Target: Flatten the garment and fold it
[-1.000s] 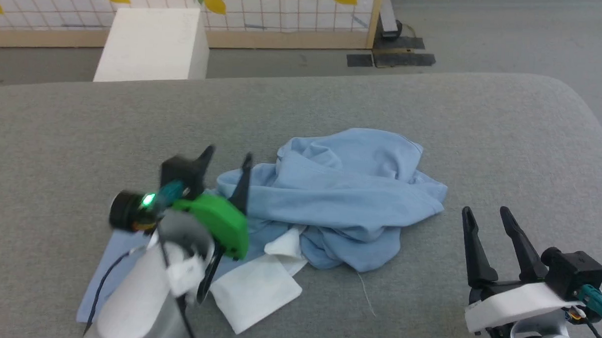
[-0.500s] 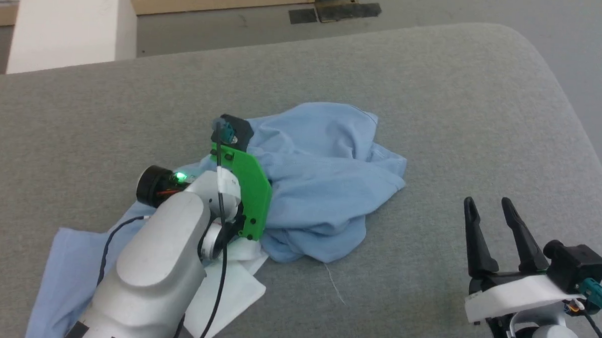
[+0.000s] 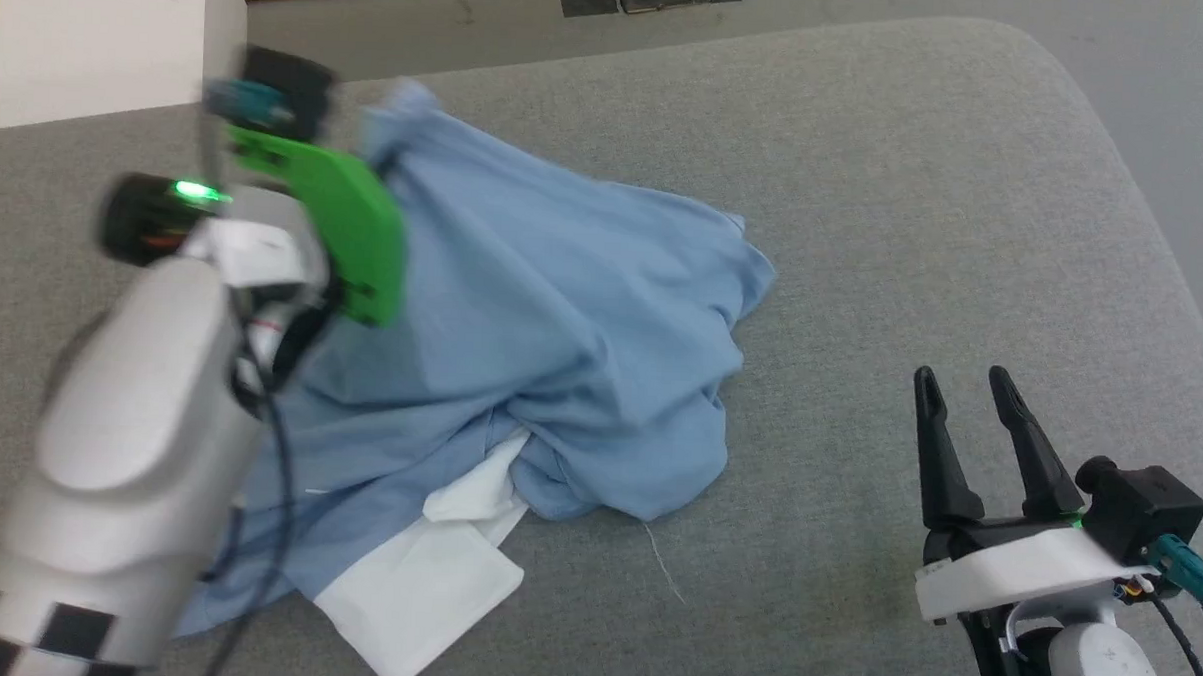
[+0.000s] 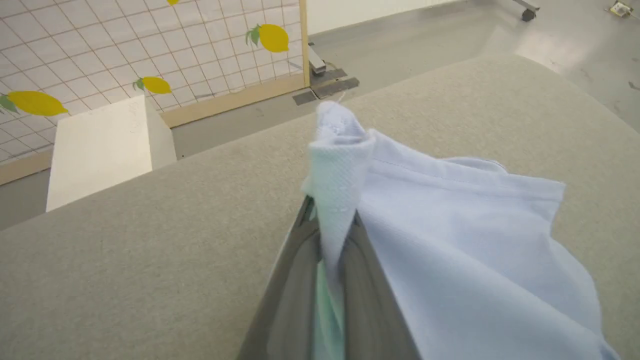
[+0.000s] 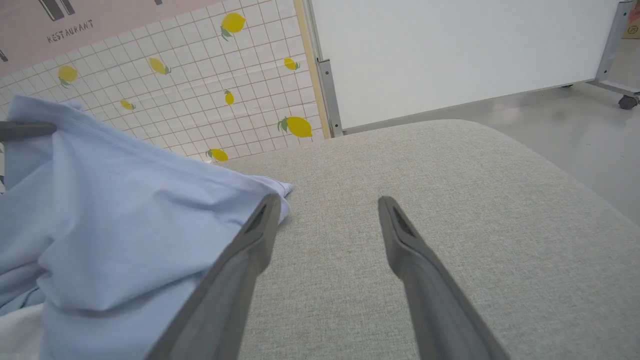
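Garment [image 3: 523, 305] on grey fabric surface [image 3: 917, 189] — lemon-patterned tiled wall [image 5: 175, 75] beyond

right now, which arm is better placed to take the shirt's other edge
Probably right. The right gripper hangs free, jaws open, beside the garment; the left gripper is shut on its lifted fold.

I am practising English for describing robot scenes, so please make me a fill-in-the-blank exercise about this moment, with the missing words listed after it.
1. The left gripper is ____ on a raised fold of the garment.
2. The right gripper is ____ and holds nothing.
3. The garment lies on a ____ padded surface.
4. A piece of ____ fabric shows at the garment's near edge.

Missing words: shut; open; grey; white.
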Available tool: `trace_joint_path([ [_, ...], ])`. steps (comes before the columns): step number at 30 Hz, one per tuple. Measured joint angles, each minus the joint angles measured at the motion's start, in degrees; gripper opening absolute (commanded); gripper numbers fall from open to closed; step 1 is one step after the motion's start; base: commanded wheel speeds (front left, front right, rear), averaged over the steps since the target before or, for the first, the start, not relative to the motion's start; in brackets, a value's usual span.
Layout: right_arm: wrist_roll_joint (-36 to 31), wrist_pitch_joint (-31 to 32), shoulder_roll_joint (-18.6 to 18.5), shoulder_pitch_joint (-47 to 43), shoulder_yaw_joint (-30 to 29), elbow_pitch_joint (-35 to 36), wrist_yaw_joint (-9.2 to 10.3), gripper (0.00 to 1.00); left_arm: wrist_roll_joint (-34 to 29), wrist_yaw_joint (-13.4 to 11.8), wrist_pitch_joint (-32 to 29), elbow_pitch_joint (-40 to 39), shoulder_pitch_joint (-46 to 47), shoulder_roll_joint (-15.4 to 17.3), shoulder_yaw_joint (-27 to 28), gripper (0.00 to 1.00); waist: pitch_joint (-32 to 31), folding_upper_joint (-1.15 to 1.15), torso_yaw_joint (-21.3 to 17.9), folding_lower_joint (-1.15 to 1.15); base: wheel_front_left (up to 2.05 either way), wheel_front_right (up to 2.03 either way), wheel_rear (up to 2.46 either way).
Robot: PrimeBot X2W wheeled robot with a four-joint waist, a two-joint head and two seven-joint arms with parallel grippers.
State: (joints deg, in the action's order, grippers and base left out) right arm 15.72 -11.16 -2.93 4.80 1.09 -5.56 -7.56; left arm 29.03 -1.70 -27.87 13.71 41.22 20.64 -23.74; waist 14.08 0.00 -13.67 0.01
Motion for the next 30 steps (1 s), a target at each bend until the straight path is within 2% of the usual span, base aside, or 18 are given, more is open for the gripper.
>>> trace_joint_path([
  [3,0.4,-0.5,0.0,0.3,0.5,-0.4,0.0,1.0,-1.5,-3.1,2.4,3.4,1.2,3.9,3.7,0.0,0.7,0.0,-0.3,0.0,0.0,0.0,0.0],
  [5,0.8,-0.8,0.0,0.4,0.7,-1.0,0.0,1.0,-2.5,-6.0,4.4,5.8,1.1,6.2,6.3,0.0,1.0,0.0,-0.6,0.0,0.0,0.0,0.0],
  [9,1.0,-1.0,0.0,0.4,0.5,-1.8,0.0,1.0,-4.3,-12.0,8.8,9.0,-0.8,8.5,9.5,0.0,1.3,0.0,-0.8,0.0,0.0,0.0,0.0],
  [12,0.9,-1.1,0.0,0.4,0.0,-2.1,0.0,1.0,-5.3,-14.3,12.0,12.0,-3.8,8.8,10.6,0.0,1.0,0.0,-0.4,0.0,0.0,0.0,0.0],
  [13,0.7,-1.0,0.0,0.4,0.0,-2.1,0.0,1.0,-5.0,-14.4,12.5,12.7,-4.8,8.6,10.9,0.36,0.8,0.0,-0.3,0.0,0.0,0.0,0.0],
  [14,0.4,-1.0,0.0,0.4,-0.2,-2.1,0.0,1.0,-4.4,-14.3,13.2,13.2,-6.1,8.0,11.1,0.99,0.6,0.0,-0.1,0.0,0.0,0.0,0.0],
  [18,-0.2,-0.2,0.0,0.4,0.2,-1.5,0.0,1.0,-1.6,-13.4,17.5,13.8,-10.2,5.4,12.0,1.0,-0.6,0.0,1.0,0.0,0.0,0.0,0.0],
  [23,-1.4,2.5,0.0,0.2,2.6,-0.3,0.0,1.0,1.6,-12.4,29.6,9.5,-16.0,1.2,15.0,1.0,-2.2,0.0,2.8,-0.01,0.0,0.0,0.0],
  [26,-2.1,6.9,0.0,0.0,5.2,-0.4,0.0,1.0,1.7,-11.9,38.3,5.3,-20.7,-1.7,15.4,1.0,-2.9,0.0,4.5,-0.01,0.0,0.0,0.0],
  [30,-2.7,14.0,0.0,0.0,8.5,-1.5,0.0,1.0,0.4,-11.8,42.1,0.1,-26.2,-5.5,14.8,1.0,-3.3,0.0,6.9,-0.01,0.0,0.0,0.0],
])
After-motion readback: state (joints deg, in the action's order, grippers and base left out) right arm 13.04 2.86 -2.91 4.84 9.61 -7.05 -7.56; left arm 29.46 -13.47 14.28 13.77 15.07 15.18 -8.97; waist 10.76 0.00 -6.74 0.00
